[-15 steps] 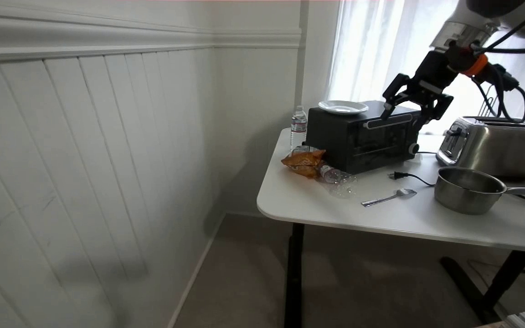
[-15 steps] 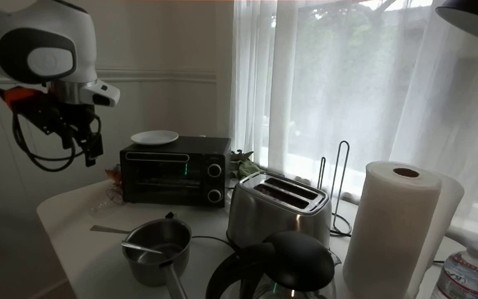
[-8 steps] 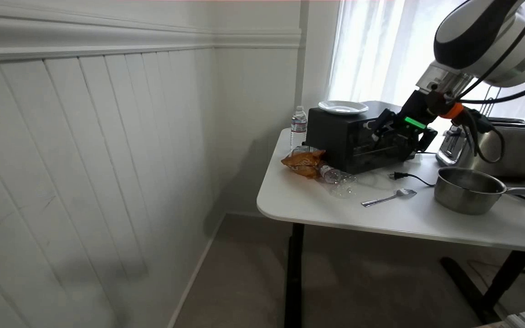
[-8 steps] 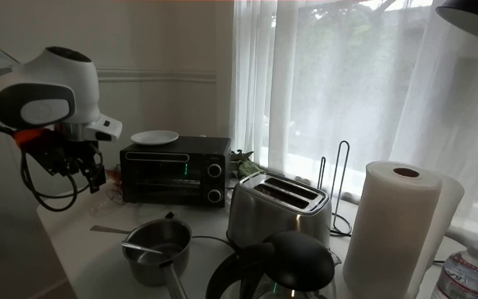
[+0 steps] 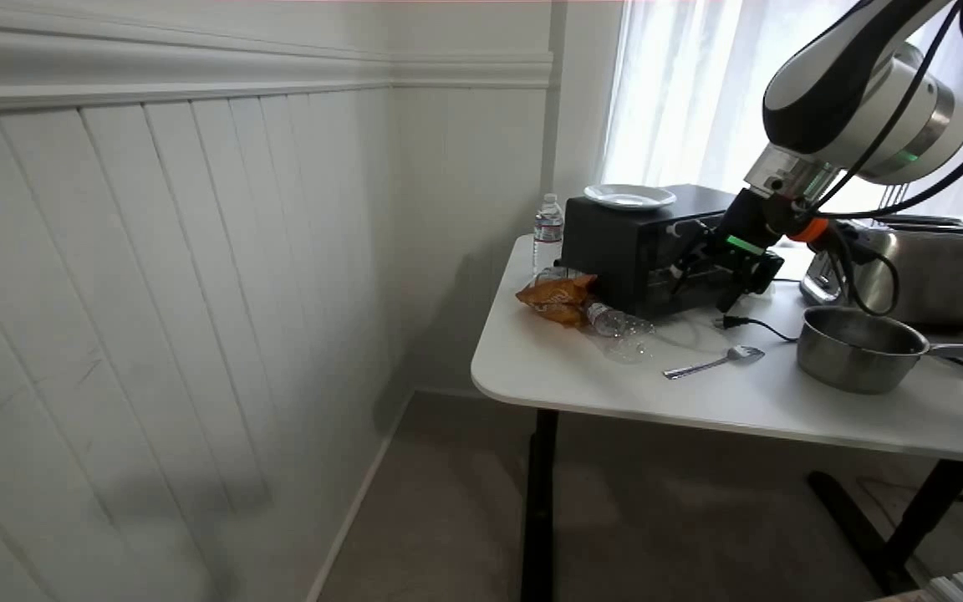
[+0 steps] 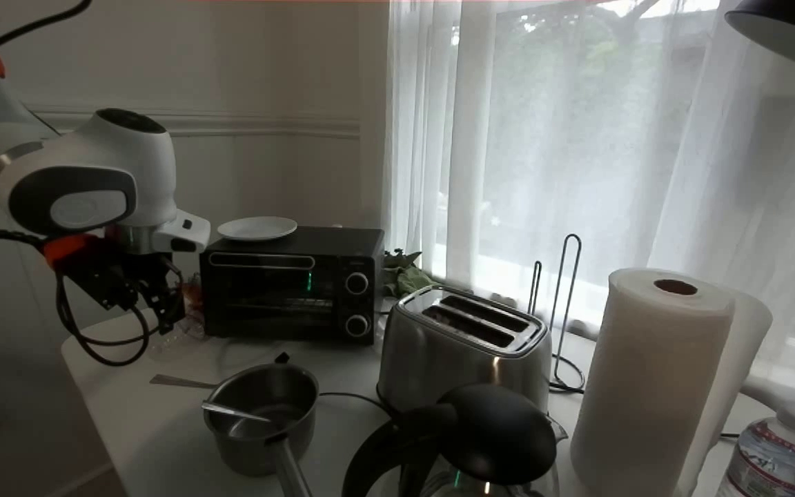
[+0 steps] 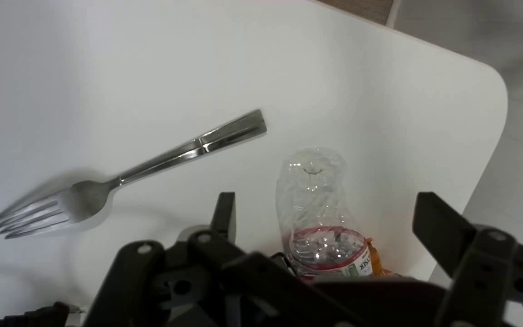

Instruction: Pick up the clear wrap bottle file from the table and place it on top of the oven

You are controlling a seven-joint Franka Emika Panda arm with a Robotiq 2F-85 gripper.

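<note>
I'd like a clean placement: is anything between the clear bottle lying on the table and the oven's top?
Yes: a white plate sits on top of the oven, taking up the end nearer the bottle.

White counter [image 5: 565, 380] bears black oven [image 5: 625, 251], white plate [image 5: 629, 198] on top. Hand [image 5: 700, 293] hangs in front of oven, jaws parted. Clear plastic bottle [image 5: 615, 327] lies just beside orange-brown bag [image 5: 557, 301]; fork [image 5: 714, 362] between that bottle and saucepan [image 5: 841, 361].

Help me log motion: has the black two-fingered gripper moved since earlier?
Yes: the gripper moved down relative to the black boxy oven in both exterior views.
</note>
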